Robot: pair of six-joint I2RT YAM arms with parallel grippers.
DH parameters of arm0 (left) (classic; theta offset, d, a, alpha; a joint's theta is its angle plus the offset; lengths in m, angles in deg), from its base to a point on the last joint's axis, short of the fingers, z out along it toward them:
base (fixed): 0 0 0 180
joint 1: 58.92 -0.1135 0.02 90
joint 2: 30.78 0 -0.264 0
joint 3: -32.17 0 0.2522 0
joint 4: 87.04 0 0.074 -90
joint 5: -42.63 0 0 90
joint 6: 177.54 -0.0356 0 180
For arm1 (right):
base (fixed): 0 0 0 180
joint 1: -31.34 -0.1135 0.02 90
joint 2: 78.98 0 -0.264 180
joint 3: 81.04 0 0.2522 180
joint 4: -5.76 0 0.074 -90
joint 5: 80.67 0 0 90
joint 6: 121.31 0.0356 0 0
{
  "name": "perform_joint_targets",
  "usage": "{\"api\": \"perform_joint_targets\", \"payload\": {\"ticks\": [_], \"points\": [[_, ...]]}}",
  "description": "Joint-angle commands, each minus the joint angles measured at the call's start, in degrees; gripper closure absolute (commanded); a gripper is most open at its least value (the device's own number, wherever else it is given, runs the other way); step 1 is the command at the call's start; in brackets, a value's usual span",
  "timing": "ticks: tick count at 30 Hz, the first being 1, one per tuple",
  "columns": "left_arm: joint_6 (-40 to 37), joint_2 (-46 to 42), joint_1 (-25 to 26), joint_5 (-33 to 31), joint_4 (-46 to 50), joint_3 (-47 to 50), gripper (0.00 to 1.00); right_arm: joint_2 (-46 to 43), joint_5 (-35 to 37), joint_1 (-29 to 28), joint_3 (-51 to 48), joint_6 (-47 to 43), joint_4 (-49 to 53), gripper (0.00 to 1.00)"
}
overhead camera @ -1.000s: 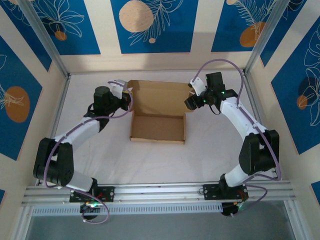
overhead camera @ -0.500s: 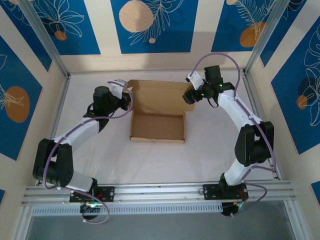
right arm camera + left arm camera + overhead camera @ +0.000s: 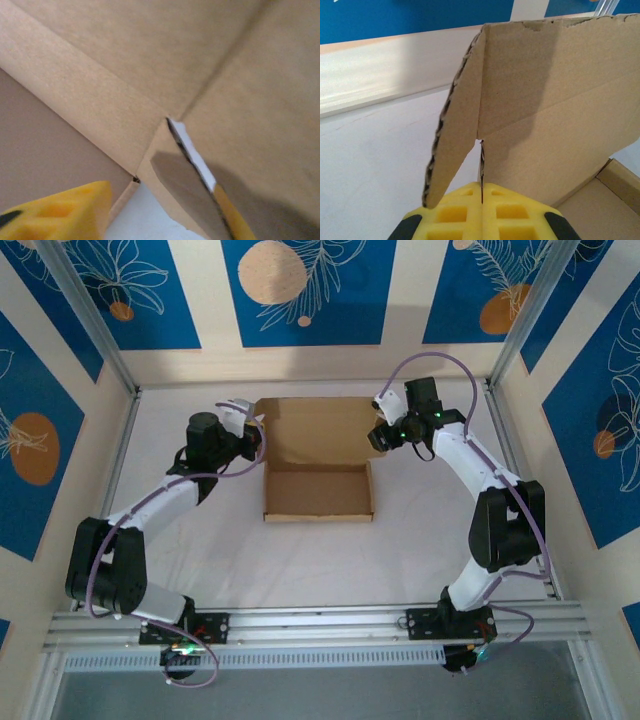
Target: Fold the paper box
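The paper box (image 3: 318, 492) is plain brown cardboard, an open tray with its lid (image 3: 318, 428) standing up at the back. My left gripper (image 3: 252, 438) is at the lid's left corner. In the left wrist view its yellow fingers (image 3: 481, 187) are shut on a thin cardboard edge below the bent side flap (image 3: 454, 135). My right gripper (image 3: 379, 433) is at the lid's right corner. There its jaws (image 3: 160, 200) stand apart, with a cardboard flap (image 3: 185, 185) between them. That flap lies against the right finger (image 3: 226, 212). The left finger (image 3: 55, 212) is apart from it.
White cloth covers the table (image 3: 420, 540). Metal frame posts (image 3: 120, 370) and patterned blue walls enclose it at the left, back and right. A rail (image 3: 320, 620) with both arm bases runs along the near edge.
My right gripper has moved in toward the lid's right corner and its jaws have narrowed around the flap. The left arm has stayed still.
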Motion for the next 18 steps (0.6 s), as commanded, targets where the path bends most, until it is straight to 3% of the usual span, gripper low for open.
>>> {"api": "perform_joint_targets", "payload": {"ticks": [1,5,12,18], "points": [[0.44,-1.50,0.57,0.57,-2.55,0.07,1.00,-2.49,-2.71,-0.94,-1.61,1.78,1.38,0.57],[0.79,-1.42,0.56,0.58,-2.85,0.16,1.00,-5.36,-4.78,-1.66,-3.43,4.17,0.35,0.71],[2.23,-1.24,0.65,1.53,-4.04,0.25,1.00,-10.16,-7.39,-4.02,-7.54,5.82,-3.30,0.75],[3.28,-1.59,1.41,1.64,-4.48,0.42,1.00,-8.76,-1.57,-5.54,-6.10,10.01,-3.41,0.87]]}}
